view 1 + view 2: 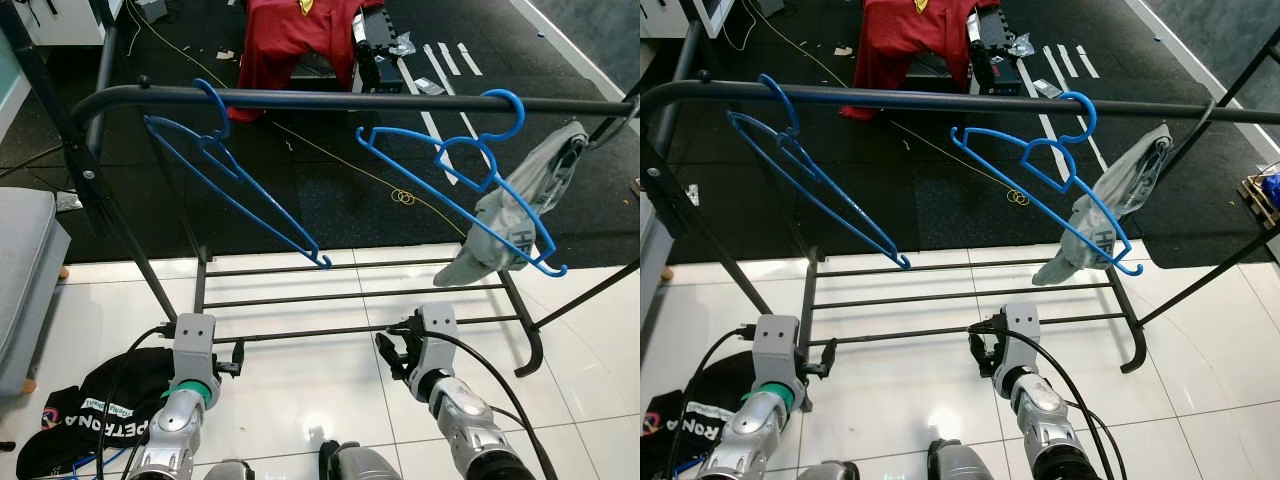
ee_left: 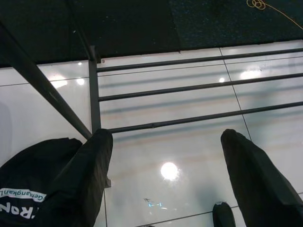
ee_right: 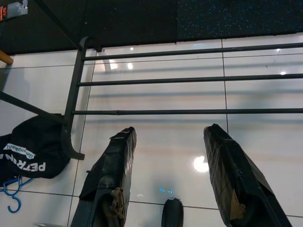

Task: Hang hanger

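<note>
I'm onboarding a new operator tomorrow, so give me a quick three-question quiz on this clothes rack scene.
1. How many blue hangers hang on the black rack rail?
2. True or false: the grey garment lies on the floor tiles.
3. What lies on the floor beside the left arm? A) a black bag B) a red towel C) a shoe

Key
1. Two: the left hanger and the right hanger.
2. False: it hangs at the right end of the rack, by the right hanger.
3. A: the black bag with white lettering. Both the left gripper and the right gripper are open and hold nothing.
</note>
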Tool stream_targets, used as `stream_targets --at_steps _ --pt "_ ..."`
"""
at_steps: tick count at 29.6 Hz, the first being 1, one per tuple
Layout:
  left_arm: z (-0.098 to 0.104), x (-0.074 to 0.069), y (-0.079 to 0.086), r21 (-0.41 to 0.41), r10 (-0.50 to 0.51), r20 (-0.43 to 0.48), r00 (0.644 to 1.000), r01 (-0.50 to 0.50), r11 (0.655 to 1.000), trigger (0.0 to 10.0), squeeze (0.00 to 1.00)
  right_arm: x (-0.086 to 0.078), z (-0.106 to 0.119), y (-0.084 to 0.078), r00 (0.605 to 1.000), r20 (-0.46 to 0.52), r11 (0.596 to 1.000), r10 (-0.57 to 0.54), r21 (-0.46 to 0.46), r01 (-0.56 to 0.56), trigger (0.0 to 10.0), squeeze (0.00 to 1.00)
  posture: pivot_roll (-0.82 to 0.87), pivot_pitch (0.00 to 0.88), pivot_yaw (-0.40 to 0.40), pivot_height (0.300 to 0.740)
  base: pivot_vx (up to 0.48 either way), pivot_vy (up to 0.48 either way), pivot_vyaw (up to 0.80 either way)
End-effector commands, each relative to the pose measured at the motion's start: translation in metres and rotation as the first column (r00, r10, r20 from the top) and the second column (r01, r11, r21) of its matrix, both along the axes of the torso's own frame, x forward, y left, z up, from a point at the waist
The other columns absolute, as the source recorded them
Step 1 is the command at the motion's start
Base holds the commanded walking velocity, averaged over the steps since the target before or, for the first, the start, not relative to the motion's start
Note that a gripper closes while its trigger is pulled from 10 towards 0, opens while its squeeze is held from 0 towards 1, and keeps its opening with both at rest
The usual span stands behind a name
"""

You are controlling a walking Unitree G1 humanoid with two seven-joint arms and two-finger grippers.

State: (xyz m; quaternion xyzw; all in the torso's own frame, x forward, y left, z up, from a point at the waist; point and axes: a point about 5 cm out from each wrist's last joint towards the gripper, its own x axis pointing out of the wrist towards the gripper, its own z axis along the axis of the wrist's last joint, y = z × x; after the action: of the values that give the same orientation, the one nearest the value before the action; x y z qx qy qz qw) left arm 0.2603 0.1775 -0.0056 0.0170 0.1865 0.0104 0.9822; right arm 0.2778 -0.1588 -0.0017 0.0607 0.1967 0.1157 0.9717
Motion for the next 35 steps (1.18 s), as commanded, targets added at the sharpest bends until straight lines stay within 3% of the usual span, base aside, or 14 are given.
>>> stream_targets --at_steps 1,11,14,16,21,23,24,30,33,35 --pt "-0.005 -0.007 -0.003 -0.005 -0.014 -0.015 1.0 0.014 1.0 10.0 0.0 -0.01 -0.009 -0.003 0.999 -0.031 1.0 -0.013 -0.004 0.013 10.0 0.0 -0.05 0.105 -0.008 0.74 0.0 0.0 0.0" --pt "-0.006 -0.008 -0.004 -0.021 0.0 -0.011 1.0 0.0 1.0 10.0 0.0 -0.004 -0.007 0.011 0.998 -0.04 0.999 0.041 -0.005 -0.042 10.0 0.0 -0.03 0.099 -0.017 0.74 0.0 0.0 0.0" --pt "-0.008 -0.008 -0.003 -0.044 0.01 -0.029 1.0 -0.011 0.999 10.0 0.0 -0.001 -0.005 0.014 0.998 -0.033 0.999 0.049 -0.004 -0.049 10.0 0.0 -0.02 0.099 -0.019 0.74 0.0 0.0 0.0" --pt "-0.006 -0.007 -0.002 -0.116 0.032 -0.032 0.999 -0.035 0.993 10.0 0.0 0.001 -0.003 0.017 0.998 -0.031 0.999 0.055 0.001 -0.055 10.0 0.0 0.0 0.114 -0.031 0.74 0.0 0.0 0.0" --pt "-0.004 -0.006 0.002 -0.114 0.034 -0.041 0.999 -0.039 0.993 10.0 0.0 0.002 -0.003 0.019 0.998 -0.032 0.998 0.059 0.009 -0.058 10.0 0.0 0.01 0.12 -0.036 0.74 0.0 0.0 0.0" --pt "-0.004 -0.006 0.004 -0.092 0.026 -0.042 0.999 -0.03 0.995 10.0 0.0 0.002 -0.003 0.02 0.998 -0.033 0.998 0.06 0.011 -0.06 10.0 0.0 0.01 0.121 -0.037 0.74 0.0 0.0 0.0" --pt "-0.003 -0.003 0.013 -0.008 0.032 -0.045 0.998 -0.032 0.999 10.0 0.0 0.002 -0.003 0.023 0.997 -0.036 0.998 0.066 0.014 -0.066 10.0 0.0 0.01 0.12 -0.047 0.74 0.0 0.0 0.0" --pt "-0.003 0.001 0.028 0.085 0.035 -0.045 0.998 -0.032 0.996 10.0 0.0 0.003 -0.004 0.024 0.996 -0.042 0.997 0.079 0.012 -0.078 10.0 0.0 -0.01 0.122 -0.062 0.74 0.0 0.0 0.0" --pt "-0.005 0.002 0.038 0.311 0.013 -0.078 0.997 0.012 0.95 10.0 0.0 0.003 -0.004 0.022 0.996 -0.043 0.997 0.079 0.006 -0.079 10.0 0.0 -0.01 0.123 -0.06 0.74 0.0 0.0 0.0" --pt "-0.005 0.002 0.04 0.346 -0.008 -0.085 0.996 0.037 0.937 10.0 0.0 0.003 -0.003 0.022 0.996 -0.041 0.997 0.074 0.005 -0.074 10.0 0.0 -0.02 0.123 -0.05 0.74 0.0 0.0 0.0"
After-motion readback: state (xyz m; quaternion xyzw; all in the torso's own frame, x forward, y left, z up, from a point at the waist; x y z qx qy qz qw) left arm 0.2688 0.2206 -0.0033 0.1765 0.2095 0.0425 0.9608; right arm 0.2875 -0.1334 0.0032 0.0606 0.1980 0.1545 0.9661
